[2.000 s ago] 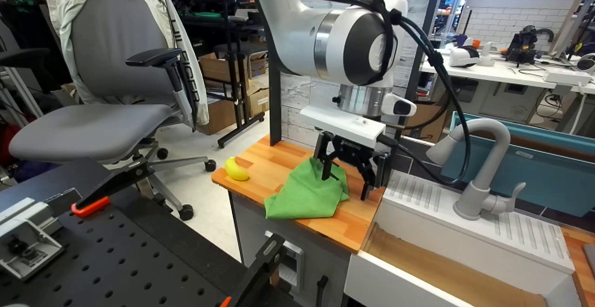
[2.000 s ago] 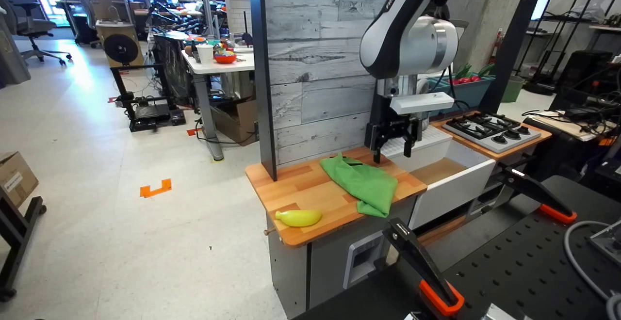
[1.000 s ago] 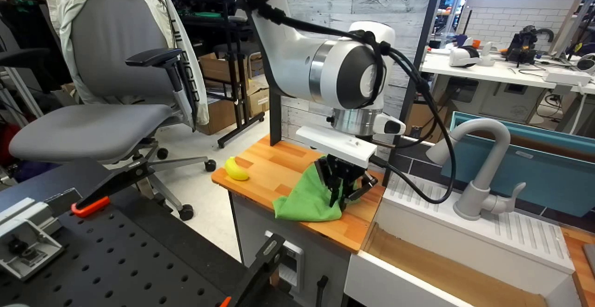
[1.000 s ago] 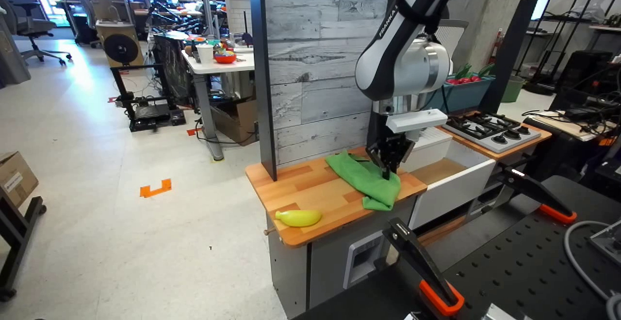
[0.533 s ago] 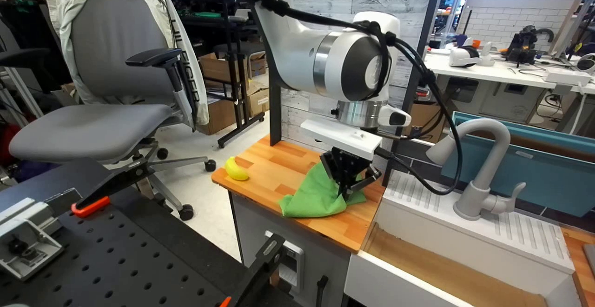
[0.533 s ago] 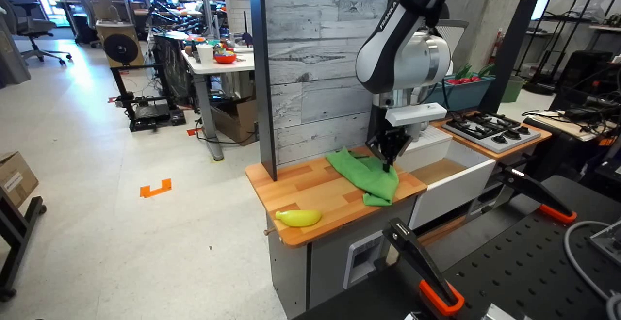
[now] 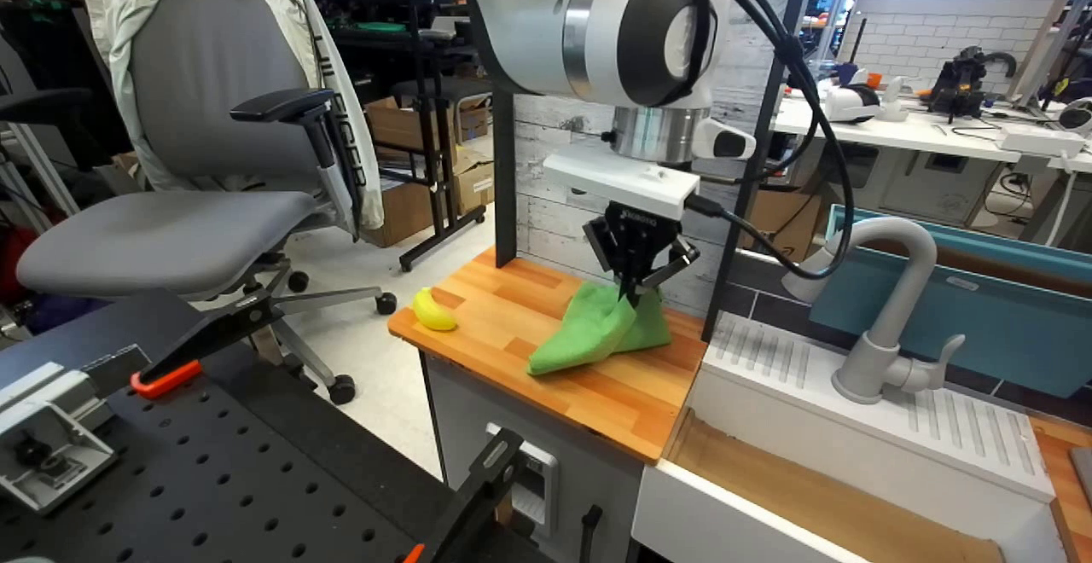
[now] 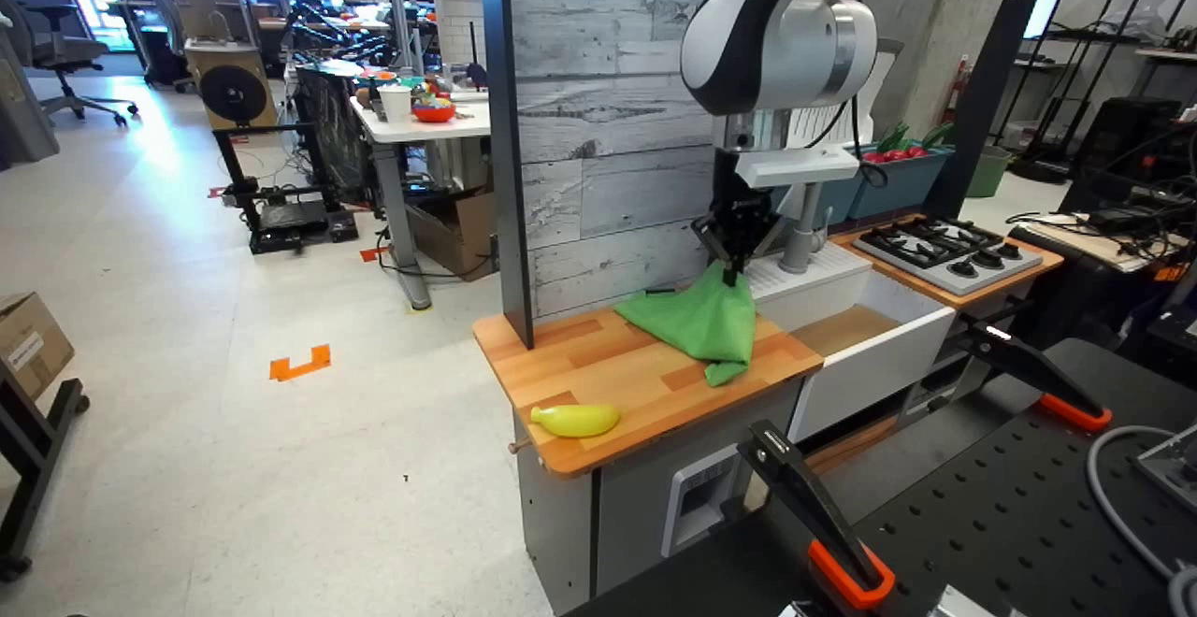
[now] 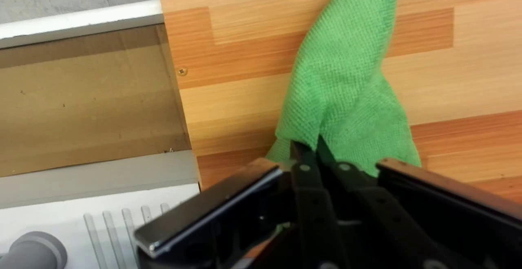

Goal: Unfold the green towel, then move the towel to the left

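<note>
The green towel [image 7: 589, 328] hangs crumpled from my gripper [image 7: 633, 294], one part pinched up into a peak and the lower folds still resting on the wooden counter [image 7: 478, 290]. The same tented towel [image 8: 706, 322] shows below the gripper [image 8: 732, 276] in an exterior view. Seen from the wrist, the fingertips of the gripper [image 9: 308, 141] are close together with towel cloth [image 9: 346, 61] bunched at them. A long fold runs away toward the front of the counter, and a wider flap spreads to the right. Cloth behind the fingers is hidden.
A yellow banana [image 7: 434, 310] lies at the counter's corner. The white sink [image 7: 708, 516] with its grey faucet [image 7: 896, 290] borders the counter. Behind stands a wood-pattern wall panel [image 8: 617, 112]. A black clamp [image 8: 804, 495] sits in front, and a stove [image 8: 991, 266] stands past the sink.
Two seconds ago my gripper stood open over the towel. It came down, shut on the cloth, and has since risen, pulling the towel up into a peak and its front edge back.
</note>
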Controlling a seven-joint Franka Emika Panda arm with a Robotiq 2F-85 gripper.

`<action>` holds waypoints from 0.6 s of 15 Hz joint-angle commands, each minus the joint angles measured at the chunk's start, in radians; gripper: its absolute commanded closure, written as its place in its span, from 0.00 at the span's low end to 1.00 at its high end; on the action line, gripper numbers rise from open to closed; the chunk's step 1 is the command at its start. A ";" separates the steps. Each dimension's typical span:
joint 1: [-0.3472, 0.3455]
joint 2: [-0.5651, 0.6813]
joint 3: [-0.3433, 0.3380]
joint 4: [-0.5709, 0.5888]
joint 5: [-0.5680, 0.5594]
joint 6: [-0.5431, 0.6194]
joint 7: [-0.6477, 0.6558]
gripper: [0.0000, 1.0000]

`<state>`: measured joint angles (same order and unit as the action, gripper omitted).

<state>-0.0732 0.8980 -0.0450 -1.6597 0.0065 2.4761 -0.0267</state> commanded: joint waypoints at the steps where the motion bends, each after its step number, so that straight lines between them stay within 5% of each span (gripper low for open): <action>1: 0.009 -0.108 0.019 -0.104 0.001 0.023 -0.005 0.99; 9: 0.100 -0.097 0.029 -0.027 -0.008 -0.042 0.073 0.99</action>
<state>-0.0057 0.7898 -0.0158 -1.7217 0.0065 2.4705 0.0072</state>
